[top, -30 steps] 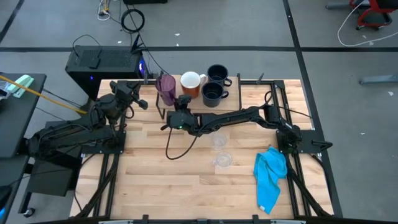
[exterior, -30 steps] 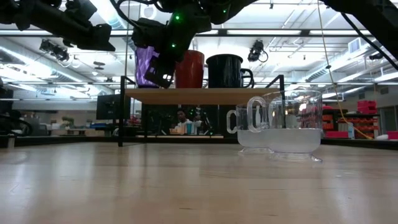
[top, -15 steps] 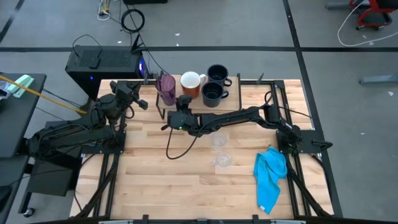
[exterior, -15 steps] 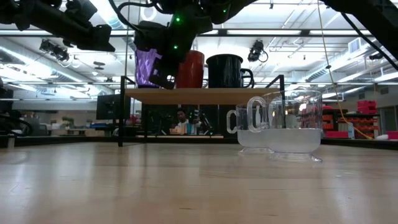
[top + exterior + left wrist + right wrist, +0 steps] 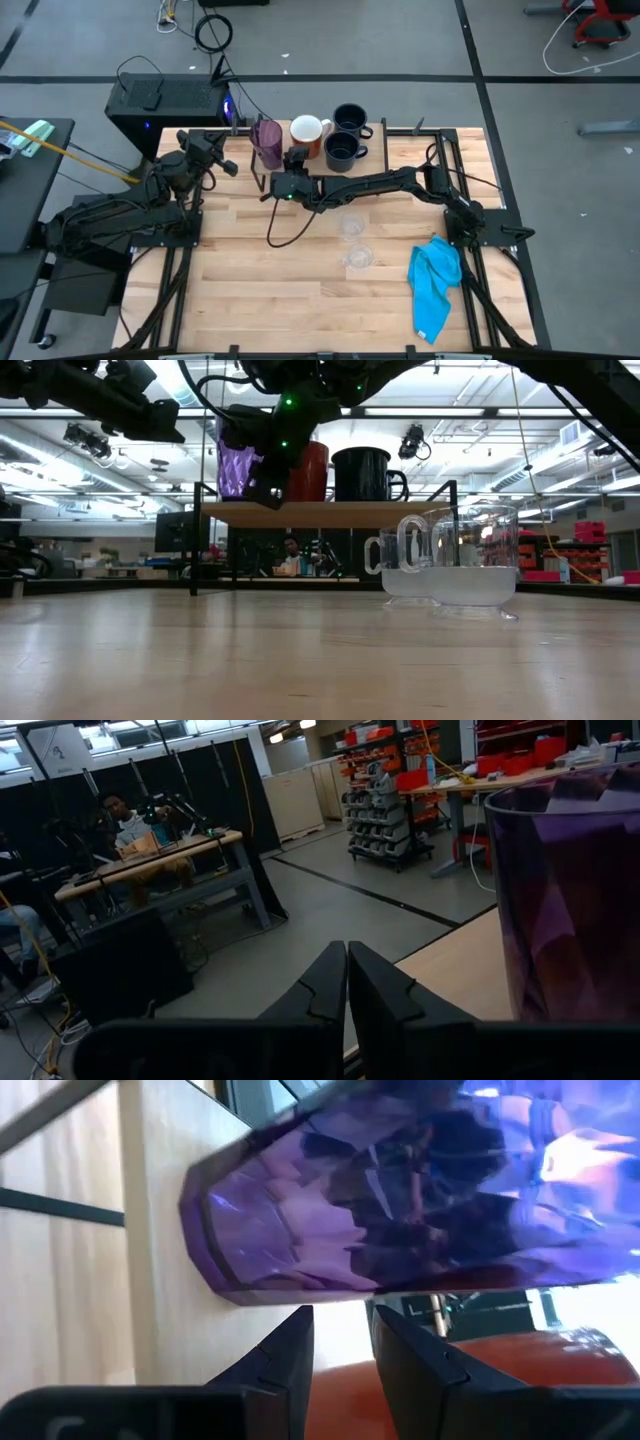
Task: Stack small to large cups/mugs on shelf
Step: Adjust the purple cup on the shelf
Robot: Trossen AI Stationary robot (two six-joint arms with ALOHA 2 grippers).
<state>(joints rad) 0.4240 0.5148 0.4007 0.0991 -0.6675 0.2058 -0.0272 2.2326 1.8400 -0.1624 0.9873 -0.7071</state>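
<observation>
On the shelf (image 5: pixel 372 158) at twelve o'clock we see four vessels already up: the purple tumbler (image 5: pixel 266 142), the white-and-orange mug (image 5: pixel 307 134) and two dark mugs (image 5: pixel 343 139). The two clear glasses (image 5: pixel 353 241) wait on the table (image 5: pixel 240 290), toward five o'clock of the shelf, so we judge two placements remain. Our right gripper (image 5: pixel 291 165) sits just beside the tumbler, fingers partly open. Our left gripper (image 5: pixel 346 982), clenched and empty, waits at ten o'clock.

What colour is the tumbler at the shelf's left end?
Translucent purple tumbler, faceted; the right wrist view shows it best.
</observation>
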